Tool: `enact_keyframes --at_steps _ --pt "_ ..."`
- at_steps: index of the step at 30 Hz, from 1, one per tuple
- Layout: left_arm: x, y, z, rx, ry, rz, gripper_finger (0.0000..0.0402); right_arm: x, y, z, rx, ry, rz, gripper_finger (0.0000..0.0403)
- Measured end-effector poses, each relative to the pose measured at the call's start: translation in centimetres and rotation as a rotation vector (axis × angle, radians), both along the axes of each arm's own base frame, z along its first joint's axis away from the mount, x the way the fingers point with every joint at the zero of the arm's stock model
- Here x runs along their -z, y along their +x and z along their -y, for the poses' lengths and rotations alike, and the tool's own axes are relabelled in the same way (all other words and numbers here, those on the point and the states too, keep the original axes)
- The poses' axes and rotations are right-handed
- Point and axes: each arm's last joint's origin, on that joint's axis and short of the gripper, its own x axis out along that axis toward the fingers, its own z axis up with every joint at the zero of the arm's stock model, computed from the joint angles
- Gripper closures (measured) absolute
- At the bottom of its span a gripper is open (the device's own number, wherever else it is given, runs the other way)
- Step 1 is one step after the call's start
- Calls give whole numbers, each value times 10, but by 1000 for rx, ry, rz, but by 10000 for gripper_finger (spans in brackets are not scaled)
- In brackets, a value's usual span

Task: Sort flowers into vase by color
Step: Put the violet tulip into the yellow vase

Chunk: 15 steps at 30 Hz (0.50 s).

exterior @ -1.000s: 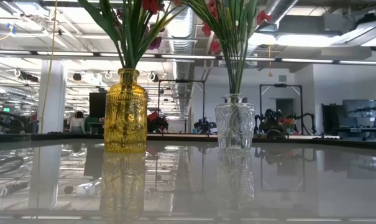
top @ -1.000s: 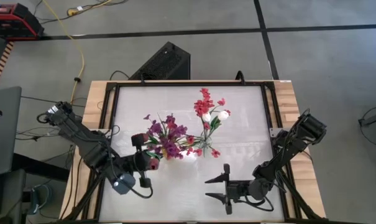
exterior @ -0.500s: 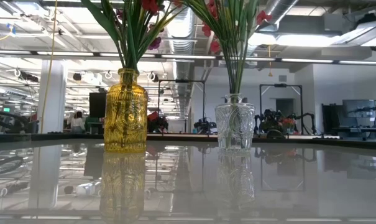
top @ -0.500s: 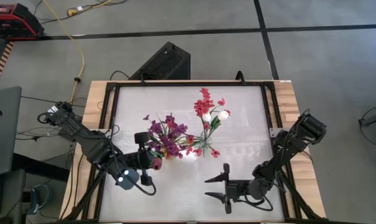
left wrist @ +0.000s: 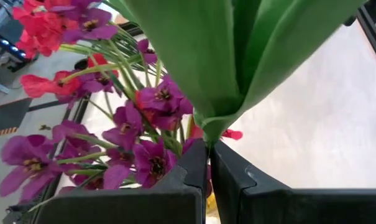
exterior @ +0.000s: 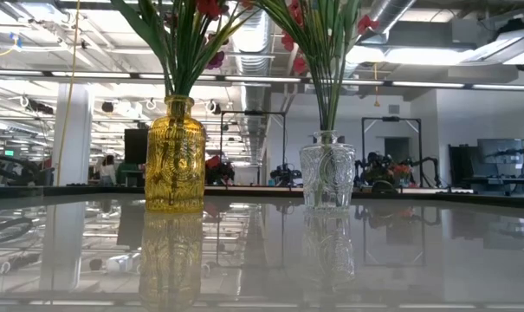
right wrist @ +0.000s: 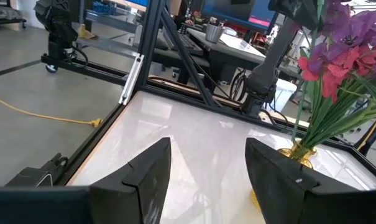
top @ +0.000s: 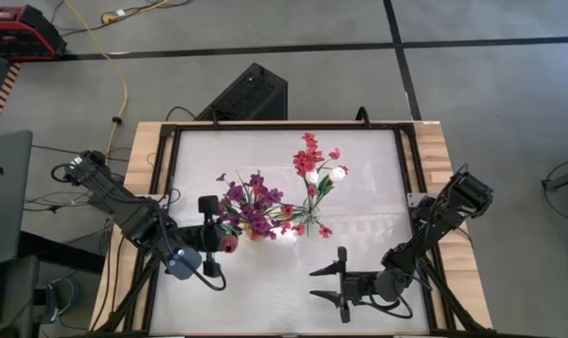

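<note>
Left gripper (top: 211,237): closed on a green flower stem (left wrist: 207,118) beside the purple bunch, over the table's left half; in the wrist view the 2 fingers (left wrist: 189,169) pinched the leafy stem base between them.
Right gripper (top: 341,279): open, empty, fingers (right wrist: 151,167) spread wide, near the table's front edge, right of centre.
Yellow vase (exterior: 175,156): upright on the table (top: 368,160), left of centre, holding the purple flowers (top: 253,202) with some red-pink ones mixed in.
Clear vase (exterior: 327,173): upright just right of the yellow one, apart from it, holding red-pink flowers (top: 309,152) and 2 white buds (top: 337,173).
Held flower: its stem was in the left gripper, beside the yellow vase; whether its end sat inside the vase, I could not tell.
Room: a person (exterior: 111,170) stood far behind the table.
</note>
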Motion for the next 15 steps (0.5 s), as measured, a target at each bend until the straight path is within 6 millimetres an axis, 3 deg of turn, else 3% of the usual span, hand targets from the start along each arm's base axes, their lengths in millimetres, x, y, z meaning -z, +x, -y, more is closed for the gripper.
enact_keyframes --at_steps 15 --pt "-2 -4 -3 -20 2 6 401 0 0 0 0 0 0 171"
